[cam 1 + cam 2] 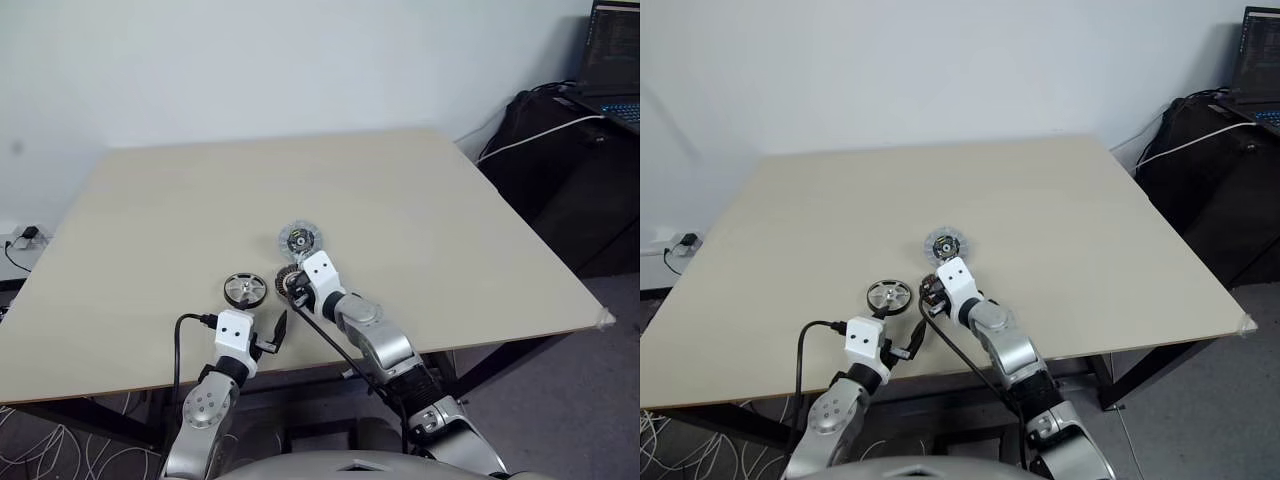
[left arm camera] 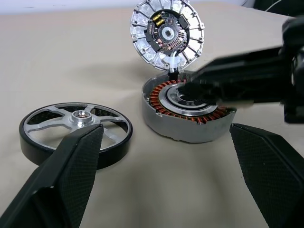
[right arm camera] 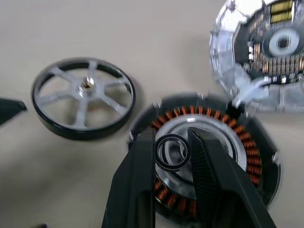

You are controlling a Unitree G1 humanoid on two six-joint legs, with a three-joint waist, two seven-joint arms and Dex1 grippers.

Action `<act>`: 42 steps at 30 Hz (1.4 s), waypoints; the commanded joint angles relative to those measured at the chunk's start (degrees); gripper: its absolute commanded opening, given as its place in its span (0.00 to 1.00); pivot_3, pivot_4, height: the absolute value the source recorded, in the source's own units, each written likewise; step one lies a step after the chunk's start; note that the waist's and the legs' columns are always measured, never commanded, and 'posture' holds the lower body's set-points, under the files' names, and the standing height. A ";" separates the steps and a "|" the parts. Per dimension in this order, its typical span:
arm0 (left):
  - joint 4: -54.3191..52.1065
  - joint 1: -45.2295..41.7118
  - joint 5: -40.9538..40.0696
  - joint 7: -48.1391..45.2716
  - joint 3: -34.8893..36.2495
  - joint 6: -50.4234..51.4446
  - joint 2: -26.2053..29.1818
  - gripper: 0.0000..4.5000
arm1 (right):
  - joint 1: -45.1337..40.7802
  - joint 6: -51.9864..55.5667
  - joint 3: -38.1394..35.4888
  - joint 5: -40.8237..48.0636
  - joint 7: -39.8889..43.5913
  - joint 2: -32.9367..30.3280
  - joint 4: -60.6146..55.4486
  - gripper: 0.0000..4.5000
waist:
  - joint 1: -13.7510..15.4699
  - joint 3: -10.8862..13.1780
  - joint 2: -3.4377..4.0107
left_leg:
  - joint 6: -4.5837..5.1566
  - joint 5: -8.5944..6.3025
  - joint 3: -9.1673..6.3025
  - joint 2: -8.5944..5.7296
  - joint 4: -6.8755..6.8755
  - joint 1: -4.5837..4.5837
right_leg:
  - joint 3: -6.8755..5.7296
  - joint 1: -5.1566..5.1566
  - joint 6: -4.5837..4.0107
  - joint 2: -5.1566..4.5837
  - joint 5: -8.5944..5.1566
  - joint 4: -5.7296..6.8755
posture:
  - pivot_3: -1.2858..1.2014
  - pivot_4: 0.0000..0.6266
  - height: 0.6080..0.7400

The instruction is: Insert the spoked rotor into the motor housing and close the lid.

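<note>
The left tool [image 1: 268, 338] hovered at the near edge of the desk [image 1: 420, 220], its two black fingers [image 2: 71, 175] spread wide with nothing between them. Just beyond it the spoked rotor [image 1: 238, 290] lay flat on the desk, black rim down, silver spokes and hub facing up, untouched and apart from the other parts.

Beside the rotor, on its right, sat the motor housing [image 2: 190, 111], its ring of copper-brown windings open to view around a silvery centre. The right tool [image 3: 172, 154] reached over this housing from the right, its fingers drawn narrow around a small dark metal ring [image 3: 173, 152] that it held above the housing's centre.

Just past the housing stood the lid [image 1: 299, 239], a pale silver-grey disc tilted up on edge with its inner face to the near side, showing a dark circuit patch in the middle. A short white wire [image 2: 175, 64] ran from the lid to the housing rim.

Far off to the right, beyond the desk, a laptop [image 1: 612, 60] stood on a dark stand with a white cable [image 1: 540, 135] trailing down.
</note>
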 commanded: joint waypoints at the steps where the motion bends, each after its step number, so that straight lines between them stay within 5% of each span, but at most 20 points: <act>1: -1.28 -0.45 -0.01 0.16 0.28 -0.94 -0.27 1.00 | -2.76 -2.35 -1.55 -0.22 -0.93 0.45 1.94 0.15 | -0.03 0.00 0.00 | 0.00 0.00 0.00 0.00 0.00 0.00 | 0.00 0.00 0.00 0.01 0.00 0.00 | 0.52 0.00 1.00; 30: -1.27 -0.38 -0.15 0.32 0.77 -1.02 -0.49 1.00 | -8.06 -6.78 -2.43 -1.13 -1.59 2.29 12.53 0.15 | -0.16 0.00 0.01 | 0.06 0.07 -0.01 -0.01 -0.01 0.01 | 0.01 0.00 -0.10 0.02 0.07 0.01 | 0.52 0.00 1.00; 36: -1.26 -0.39 -0.21 0.23 0.77 -1.01 -0.50 1.00 | -6.82 -6.16 -2.56 -0.63 -0.35 1.77 8.93 0.57 | -0.17 0.00 0.01 | 0.05 0.07 -0.01 0.00 -0.01 0.01 | 0.01 0.00 -0.06 0.02 0.05 0.02 | 0.52 0.00 1.00; 39: -1.22 -0.41 -0.21 0.20 0.76 -1.05 -0.53 1.00 | -5.45 -4.84 -3.29 0.98 0.76 1.73 3.00 0.57 | -0.15 0.00 0.00 | 0.05 0.07 -0.01 -0.01 -0.01 0.01 | 0.01 0.00 -0.04 0.02 0.03 0.02 | 0.52 0.00 1.00; 42: -1.20 -0.43 -0.24 0.15 0.78 -1.08 -0.56 1.00 | -3.93 -1.70 -4.69 3.76 1.12 2.35 -4.14 0.42 | -0.09 0.00 0.01 | 0.05 0.07 -0.03 0.00 -0.01 -0.01 | 0.00 -0.01 0.00 0.02 0.01 0.02 | 0.52 0.00 1.00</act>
